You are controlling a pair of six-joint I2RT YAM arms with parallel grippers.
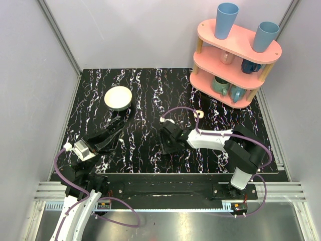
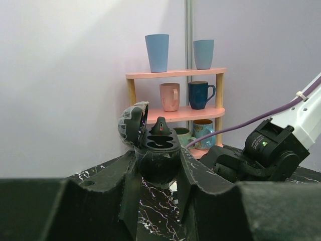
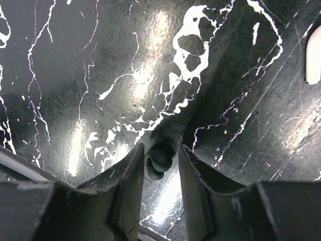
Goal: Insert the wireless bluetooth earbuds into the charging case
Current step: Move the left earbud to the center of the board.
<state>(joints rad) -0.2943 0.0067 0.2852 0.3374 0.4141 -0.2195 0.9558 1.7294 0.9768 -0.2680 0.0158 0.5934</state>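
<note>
Broadly, one black, white-veined table [image 1: 150, 95] carries everything. At its far right corner stands one pink three-tier shelf [image 1: 239, 40] holding six cups. Two light blue tumblers [image 1: 225, 20] are on top. One pink mug [image 2: 170, 96] and one dark blue mug [image 2: 199, 94] share the middle tier, and two greenish-blue mugs [image 1: 219, 85] sit on the lowest.

Two arms rise from the near edge. The left arm [image 1: 100, 140] reaches toward the far left, and the right arm [image 1: 210, 139] bends left across the table's middle. One cream bowl [image 1: 118, 98] sits on the far left part of the table, just beyond the left gripper [image 2: 157, 173].

That gripper pinches the one charging case [image 2: 155, 150], a finger pressed on each flank. The case is dark, and its lid [image 2: 131, 123] is swung open to the left in the wrist view. One dark rounded piece with a red spot, apparently an earbud [image 2: 160, 125], stands in the far socket.

The right gripper [image 3: 160, 150] points down at the tabletop, its fingers drawn close around a second earbud [image 3: 159, 161], small and dark. I cannot tell whether it touches the table. One small cream piece [image 1: 198, 114] lies on the table near the right arm, apart from its fingers.
</note>
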